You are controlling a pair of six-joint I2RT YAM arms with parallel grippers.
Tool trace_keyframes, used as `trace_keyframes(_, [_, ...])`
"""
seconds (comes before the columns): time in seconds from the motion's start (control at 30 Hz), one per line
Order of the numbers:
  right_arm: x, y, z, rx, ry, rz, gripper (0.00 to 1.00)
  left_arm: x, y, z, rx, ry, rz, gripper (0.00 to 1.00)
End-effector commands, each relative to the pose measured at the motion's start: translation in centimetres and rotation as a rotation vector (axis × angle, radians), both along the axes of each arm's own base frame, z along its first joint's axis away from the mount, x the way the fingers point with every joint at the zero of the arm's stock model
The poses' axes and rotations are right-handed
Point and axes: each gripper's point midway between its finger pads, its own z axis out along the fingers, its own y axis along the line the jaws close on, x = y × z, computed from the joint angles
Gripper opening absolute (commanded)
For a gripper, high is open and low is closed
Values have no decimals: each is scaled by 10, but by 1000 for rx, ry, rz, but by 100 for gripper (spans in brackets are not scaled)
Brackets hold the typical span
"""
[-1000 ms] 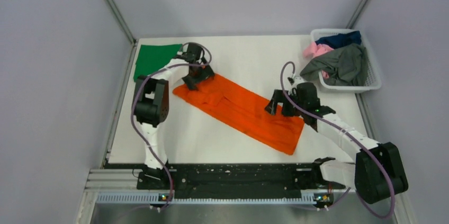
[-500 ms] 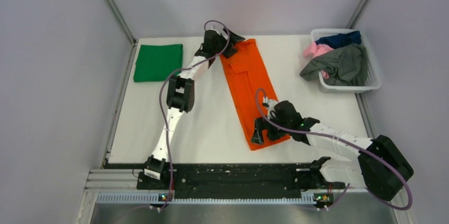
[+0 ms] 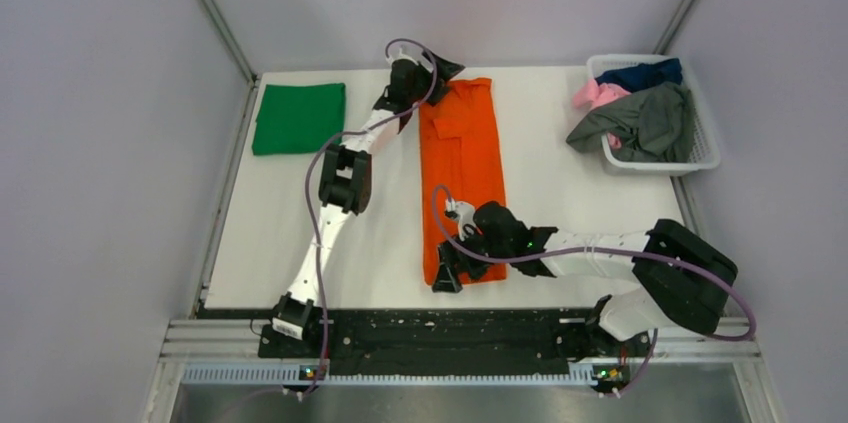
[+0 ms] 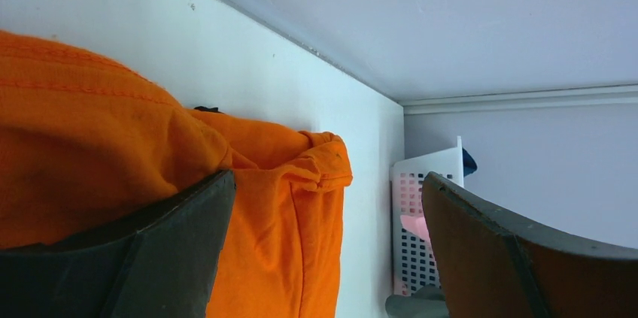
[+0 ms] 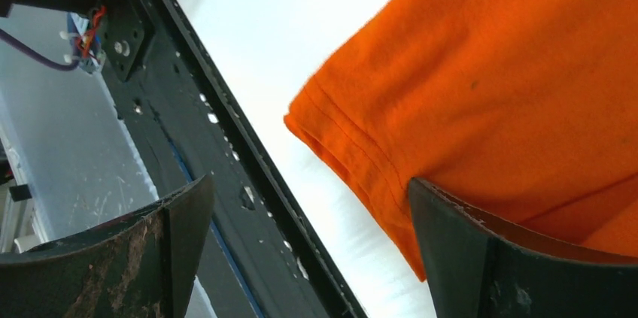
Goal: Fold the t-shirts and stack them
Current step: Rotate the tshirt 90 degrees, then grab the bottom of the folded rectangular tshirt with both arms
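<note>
While both spread wide, left hand point(image 3: 440, 72) and right hand point(image 3: 449, 269) touch the orange t-shirt point(image 3: 462, 153)

Robotics lab cell: grey partition walls point(image 3: 100, 163), metal-railed white table point(image 3: 570, 173).

Orange shirt point(image 3: 462, 168) of matt cloth (stitched hem), smooth table point(image 3: 560, 198), plastic lattice basket point(image 3: 660, 167)

White table point(image 3: 570, 203) with a lattice basket point(image 3: 706, 143) and a black rail point(image 3: 450, 328).
The basket sits in the far corner, well right of the left gripper point(image 3: 441, 70); the rail runs along the near edge, just beside the right gripper point(image 3: 447, 273).
</note>
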Motion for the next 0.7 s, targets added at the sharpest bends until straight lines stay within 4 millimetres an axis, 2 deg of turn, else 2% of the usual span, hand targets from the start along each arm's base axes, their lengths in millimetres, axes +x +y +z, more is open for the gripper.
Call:
trace_keyframes(0.0, [15, 27, 38, 86, -79, 12, 99, -7, -4, 85, 35, -197, -65, 99])
trace_keyframes(0.07, [23, 23, 45, 66, -112, -26, 99, -20, -5, 114, 58, -234, -102, 99])
trace_keyframes(0.2, [30, 6, 79, 97, -200, -104, 99, -57, -3, 191, 86, -329, -178, 99])
trace_keyframes(0.27, [35, -10, 90, 97, -247, -180, 99, -85, -3, 226, 113, -367, -224, 99])
trace_keyframes(0.33, [43, -33, 92, 60, -273, -298, 99, -120, -2, 245, 153, -366, -270, 99])
trace_keyframes(0.37, [46, -47, 90, 28, -275, -360, 99, -139, -1, 247, 184, -354, -290, 99])
trace_keyframes(0.4, [49, -61, 87, -9, -277, -423, 99, -163, 2, 255, 219, -341, -299, 99])
trace_keyframes(0.43, [50, -77, 81, -59, -277, -476, 99, -184, 6, 249, 268, -311, -302, 99])
trace_keyframes(0.5, [52, -105, 73, -145, -271, -581, 99, -221, 21, 220, 382, -213, -257, 99])
trace_keyframes(0.6, [50, -129, 62, -204, -263, -642, 99, -280, 53, 164, 503, -53, -135, 99])
trace_keyframes(0.67, [50, -142, 53, -231, -254, -701, 99, -324, 62, 124, 515, 9, -123, 99])
